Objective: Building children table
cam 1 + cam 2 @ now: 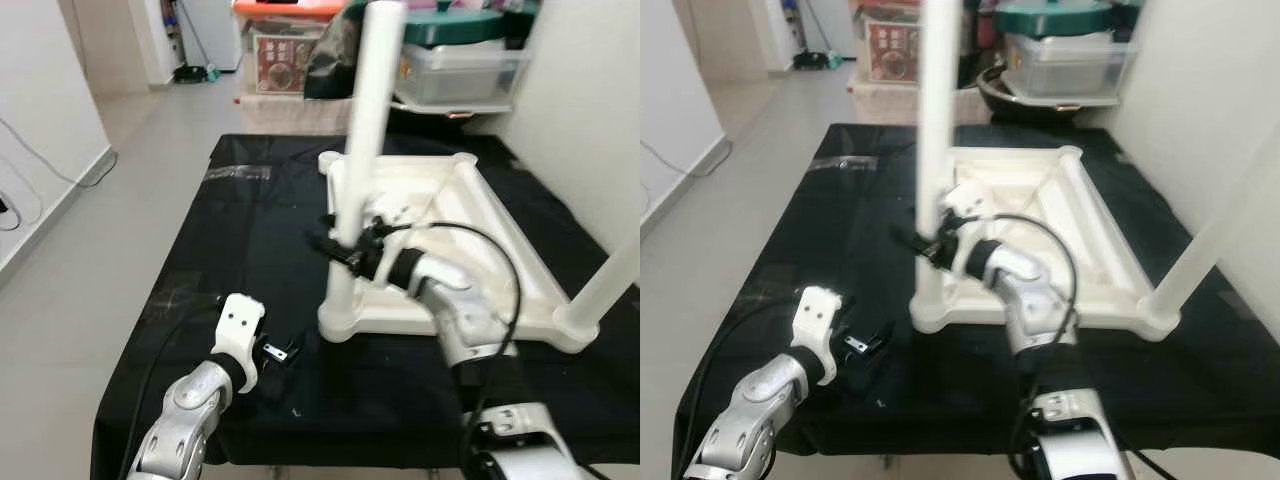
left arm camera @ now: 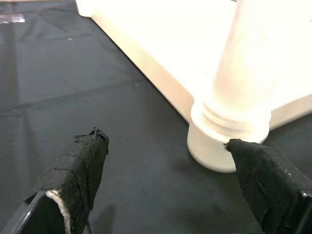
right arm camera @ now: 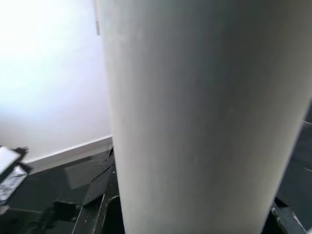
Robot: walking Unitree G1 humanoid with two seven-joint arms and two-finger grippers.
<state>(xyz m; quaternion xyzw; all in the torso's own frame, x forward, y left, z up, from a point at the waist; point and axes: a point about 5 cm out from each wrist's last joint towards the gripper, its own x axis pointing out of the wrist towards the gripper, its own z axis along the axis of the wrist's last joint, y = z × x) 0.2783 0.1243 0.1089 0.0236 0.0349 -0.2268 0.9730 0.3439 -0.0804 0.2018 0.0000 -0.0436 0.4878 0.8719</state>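
Note:
A white children's table top [image 1: 524,243] lies upside down on a black-covered surface [image 1: 240,250]. One white table leg [image 1: 365,130] stands upright in the near left corner socket [image 2: 226,141]. My right gripper [image 1: 345,245] is shut on this leg a little above the socket, and the leg [image 3: 195,97] is seen very close in the right wrist view. A second white leg [image 1: 610,285] rises from the near right corner. My left gripper [image 2: 165,142] is open low over the black cover, just left of the socket, holding nothing.
Plastic storage boxes [image 1: 455,60] and a printed carton [image 1: 285,60] stand behind the surface. A white wall [image 1: 590,110] closes the right side. Tiled floor [image 1: 90,270] lies to the left, and the cover's front edge is near my arms.

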